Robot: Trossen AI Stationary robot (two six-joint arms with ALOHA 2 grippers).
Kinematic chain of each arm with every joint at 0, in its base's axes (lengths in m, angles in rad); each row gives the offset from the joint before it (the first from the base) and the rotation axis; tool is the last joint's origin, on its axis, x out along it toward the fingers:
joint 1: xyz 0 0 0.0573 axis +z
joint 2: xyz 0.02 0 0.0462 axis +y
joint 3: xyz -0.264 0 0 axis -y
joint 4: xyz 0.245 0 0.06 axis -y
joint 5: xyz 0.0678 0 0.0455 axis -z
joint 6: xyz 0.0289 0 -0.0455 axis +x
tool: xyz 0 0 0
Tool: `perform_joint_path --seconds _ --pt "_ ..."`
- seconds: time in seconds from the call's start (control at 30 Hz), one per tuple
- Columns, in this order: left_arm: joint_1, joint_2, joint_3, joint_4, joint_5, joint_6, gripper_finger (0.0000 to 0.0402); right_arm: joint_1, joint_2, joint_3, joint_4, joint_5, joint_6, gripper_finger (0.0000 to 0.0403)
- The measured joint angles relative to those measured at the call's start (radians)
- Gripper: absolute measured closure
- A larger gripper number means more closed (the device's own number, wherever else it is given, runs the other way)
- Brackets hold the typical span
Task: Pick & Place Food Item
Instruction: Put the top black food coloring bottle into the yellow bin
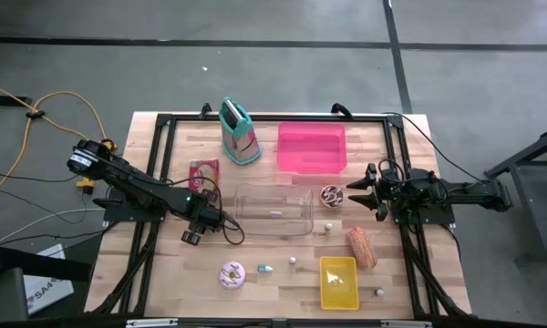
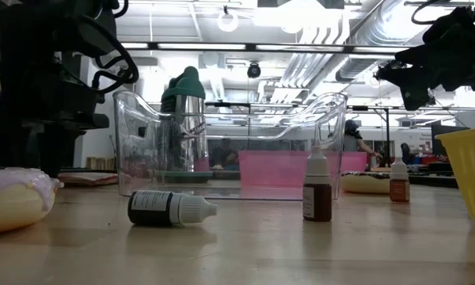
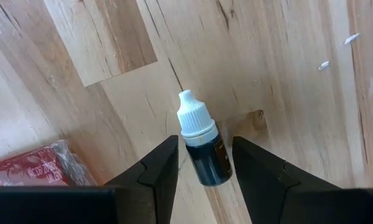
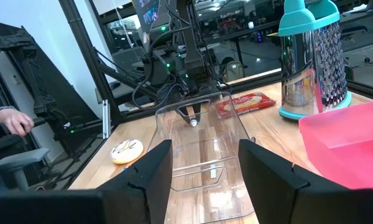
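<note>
Wooden tabletop fills the left wrist view, where the left gripper (image 3: 204, 163) has a small dropper bottle (image 3: 202, 146) between part-open fingers, not yet gripped, white cap pointing out. In the high view it is at 9 o'clock of the clear bin (image 1: 273, 211). The bottle looks tilted, so it could pivot or slip once gripped. The right gripper (image 1: 363, 191), part-open and empty, waits at 3 o'clock.

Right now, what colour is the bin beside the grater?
Pink bin, by the grater; clearest in the high view.
</note>
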Motion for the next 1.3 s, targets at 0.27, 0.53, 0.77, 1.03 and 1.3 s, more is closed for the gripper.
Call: perform_joint_path --seconds 0.27,0.53,0.77,1.03,1.3 --pt "0.000 0.000 0.000 0.000 -0.002 0.000 0.0308 0.000 0.000 0.000 0.000 0.000 0.000 0.0229" --pt "0.000 0.000 0.000 0.000 -0.001 0.000 0.0316 0.000 0.000 0.000 0.000 0.000 0.000 0.0229" --pt "0.000 0.000 0.000 0.000 -0.001 0.000 0.0316 0.000 0.000 0.000 0.000 0.000 0.000 0.0229" --pt "0.000 0.000 0.000 0.000 -0.001 0.000 0.0317 0.000 0.000 0.000 0.000 0.000 0.000 0.0229" --pt "0.000 0.000 0.000 0.006 -0.001 -0.012 0.0317 0.000 0.000 0.000 0.000 0.000 0.000 0.0229"
